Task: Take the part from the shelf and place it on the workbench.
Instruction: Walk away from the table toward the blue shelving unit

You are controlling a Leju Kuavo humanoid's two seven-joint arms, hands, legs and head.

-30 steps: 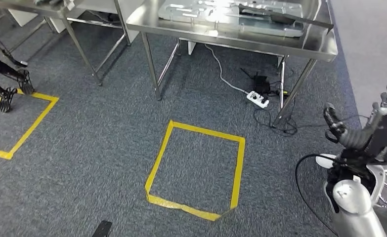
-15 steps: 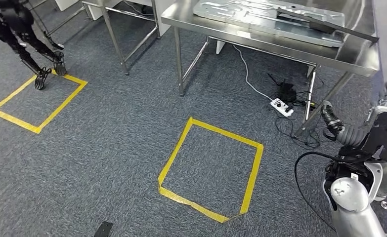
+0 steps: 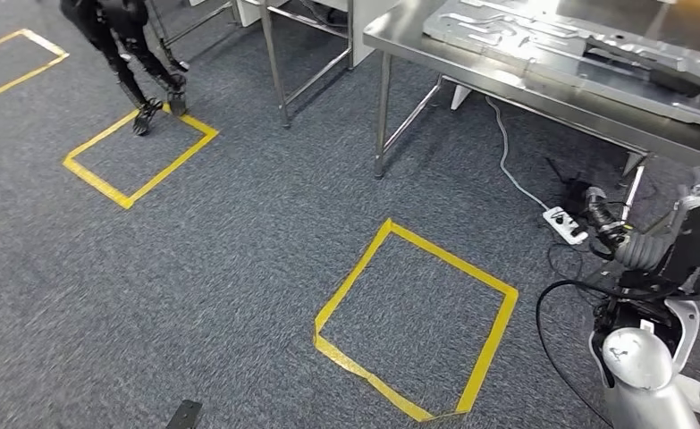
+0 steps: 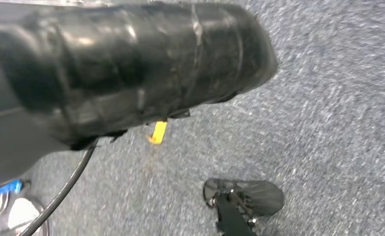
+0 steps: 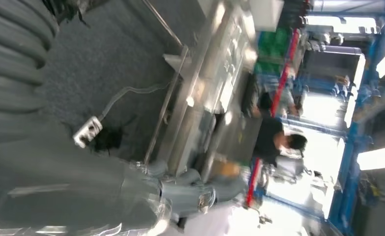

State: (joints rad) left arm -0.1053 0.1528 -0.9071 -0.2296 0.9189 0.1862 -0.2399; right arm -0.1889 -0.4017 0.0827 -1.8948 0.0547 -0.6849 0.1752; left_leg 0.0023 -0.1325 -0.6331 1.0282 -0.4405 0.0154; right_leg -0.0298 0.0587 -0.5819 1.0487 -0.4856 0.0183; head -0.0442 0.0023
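Steel workbench [image 3: 507, 76] — further right now

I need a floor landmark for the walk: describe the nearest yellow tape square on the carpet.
The yellow tape square is an outline of flat tape strips stuck on the grey-blue carpet, seen as a skewed diamond. Its near strips look wrinkled and uneven. It lies in front of the steel workbench; only carpet shows inside it.

The head view is looking down from high at the carpet [image 3: 194, 268] and the workbench [image 3: 543, 67]. The left wrist view is facing the carpet closely. The right wrist view, turned sideways, is looking along the workbench, sharing the power strip [image 3: 565, 224].
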